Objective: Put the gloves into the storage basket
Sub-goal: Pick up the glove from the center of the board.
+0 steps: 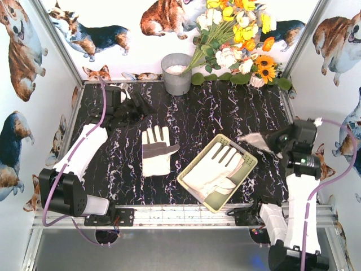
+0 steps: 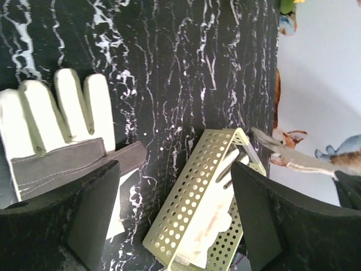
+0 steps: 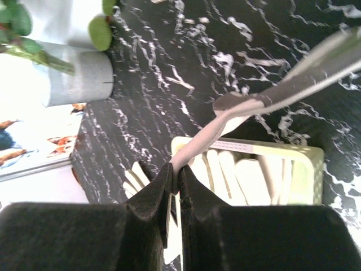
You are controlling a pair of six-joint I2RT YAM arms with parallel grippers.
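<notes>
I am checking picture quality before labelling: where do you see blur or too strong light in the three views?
Top view: sharp, evenly lit, only the inside of the bucket washed out. Left wrist view: own fingers dark and soft, the glove bright but clear. Right wrist view: the pinched grey strip blurred, upper left corner overexposed.

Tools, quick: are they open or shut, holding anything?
Left tool: open, empty.
Right tool: shut on a glove.
</notes>
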